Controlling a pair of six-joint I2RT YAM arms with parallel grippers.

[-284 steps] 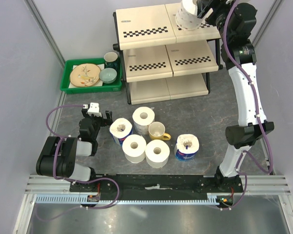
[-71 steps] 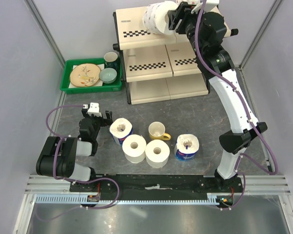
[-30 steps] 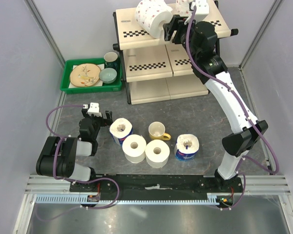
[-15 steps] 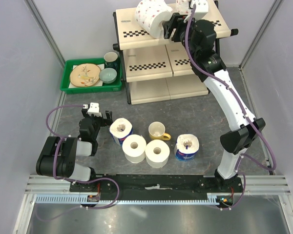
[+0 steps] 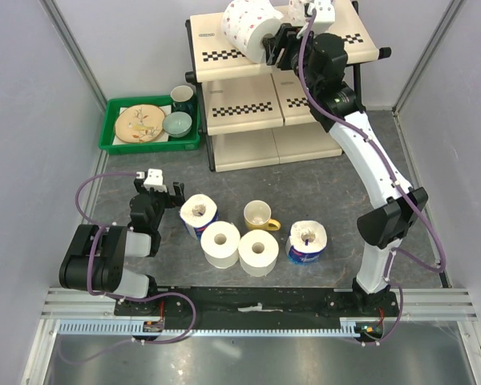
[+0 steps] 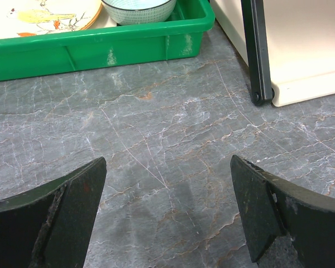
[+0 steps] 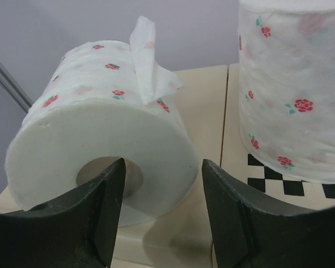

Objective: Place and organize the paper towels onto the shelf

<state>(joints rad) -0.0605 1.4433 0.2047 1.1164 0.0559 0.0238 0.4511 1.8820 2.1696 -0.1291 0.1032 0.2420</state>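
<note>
Grey marbled tabletop point(image 5: 321, 184), pale walls all round. Shelf point(image 5: 242, 90) stands at the back. On its top tier, L panel, a floral roll point(image 5: 247, 22) lies on its side w/ a loose flap sticking up; a 2nd floral roll point(image 5: 299, 12) stands upright just beside it on the R panel. R hand point(image 5: 274, 46) is at the lying roll's open end, fingers spread, pinching nothing. In front of the shelf: blue-wrapped rolls point(image 5: 199, 215) point(image 5: 307, 242) and plain rolls point(image 5: 220, 243) point(image 5: 258, 251) around a yellow mug point(image 5: 259, 215). L hand point(image 5: 162, 192), front-left of the shelf, is spread and empty, low over the tabletop. Green tray point(image 5: 116, 144) is left of the shelf.

Right pincer point(image 7: 162, 167) parted, reaching far forward; left pincer point(image 6: 167, 167) gapes low.
</note>
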